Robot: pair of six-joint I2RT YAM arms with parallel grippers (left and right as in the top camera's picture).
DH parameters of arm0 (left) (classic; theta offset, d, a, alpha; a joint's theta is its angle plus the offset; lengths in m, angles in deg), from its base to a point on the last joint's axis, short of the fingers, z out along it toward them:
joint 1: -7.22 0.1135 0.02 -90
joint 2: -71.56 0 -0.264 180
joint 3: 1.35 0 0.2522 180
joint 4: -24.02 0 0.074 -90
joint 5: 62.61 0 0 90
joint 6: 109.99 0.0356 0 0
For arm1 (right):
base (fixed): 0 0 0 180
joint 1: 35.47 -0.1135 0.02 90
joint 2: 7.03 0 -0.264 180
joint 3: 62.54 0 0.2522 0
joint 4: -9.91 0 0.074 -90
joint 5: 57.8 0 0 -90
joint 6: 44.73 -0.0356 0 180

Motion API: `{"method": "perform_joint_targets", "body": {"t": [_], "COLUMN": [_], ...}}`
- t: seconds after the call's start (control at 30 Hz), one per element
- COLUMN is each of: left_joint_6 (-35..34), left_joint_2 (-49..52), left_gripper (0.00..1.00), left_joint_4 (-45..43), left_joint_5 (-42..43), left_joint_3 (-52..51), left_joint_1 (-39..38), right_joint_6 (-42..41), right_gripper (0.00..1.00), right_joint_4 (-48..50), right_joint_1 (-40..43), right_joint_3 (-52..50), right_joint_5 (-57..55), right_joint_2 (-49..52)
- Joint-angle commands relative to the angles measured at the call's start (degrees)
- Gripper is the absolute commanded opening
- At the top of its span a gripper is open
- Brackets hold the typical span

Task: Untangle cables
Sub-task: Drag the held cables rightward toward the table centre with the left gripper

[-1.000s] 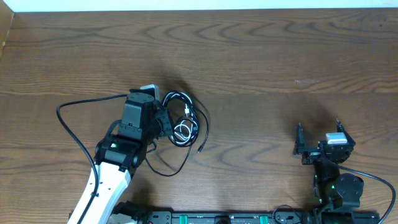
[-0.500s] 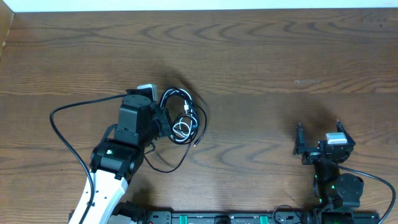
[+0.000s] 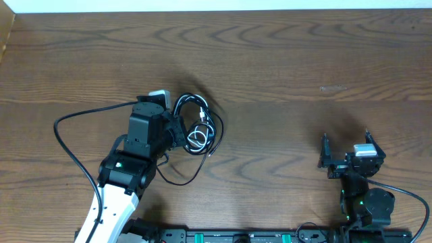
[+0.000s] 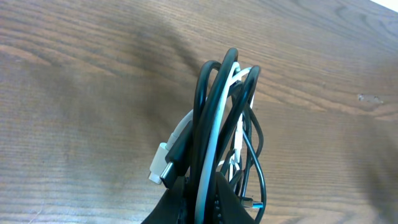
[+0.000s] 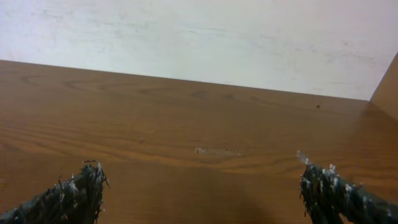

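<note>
The cables [image 4: 211, 124] form one bundle of thin, smooth, glossy cords: several black loops and one white loop, standing on edge in the left wrist view. A white plug [image 4: 157, 164] and a black plug [image 4: 170, 176] sit at the bundle's left side. Seen from overhead, the bundle lies left of the desk's centre. It has a small white coil inside the black loops, and one loose black strand trails toward the near edge.

The left claw [image 3: 177, 132] is clamped shut on the cables at the bundle's left side. The desk [image 3: 290, 67] is dark brown wood with a strong wavy grain.

The black cords overlap and cannot be counted. The lower frame edge cuts off the left claw in its wrist view.

The right claw [image 3: 345, 147] stands at the near right with its jaws wide apart, holding nothing. Its fingertips [image 5: 78, 193] carry a rough, frayed dark covering.

Compared with one second ago, the bundle and left claw sit slightly higher, and the loose strand's tip lies farther from the near edge. The right claw is unchanged.
</note>
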Motion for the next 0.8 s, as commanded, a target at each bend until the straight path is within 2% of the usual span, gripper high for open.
{"method": "perform_joint_targets", "body": {"t": [0.0,0.1,0.27,0.77], "left_joint_6": [-0.3,0.3,5.1,5.1], "left_joint_2": [-0.7,-0.7,-0.7,-0.7], "left_gripper": [0.07,0.07,0.07,0.07], "left_joint_4": [-1.4,-2.4,-5.4,-7.5], "left_joint_5": [0.9,1.7,8.6,10.3], "left_joint_3": [1.7,1.7,1.7,1.7], "left_joint_1": [0.1,0.1,0.1,0.1], "right_joint_6": [0.6,0.6,0.6,0.6], "right_gripper": [0.99,0.99,0.99,0.99], "right_joint_4": [-0.2,-0.2,-0.2,-0.2], "right_joint_1": [-0.4,-0.4,-0.4,-0.4], "right_joint_3": [-0.1,-0.1,-0.1,-0.1], "right_joint_5": [0.3,0.3,0.3,0.3], "right_joint_2": [-0.1,-0.1,-0.1,0.0]}}
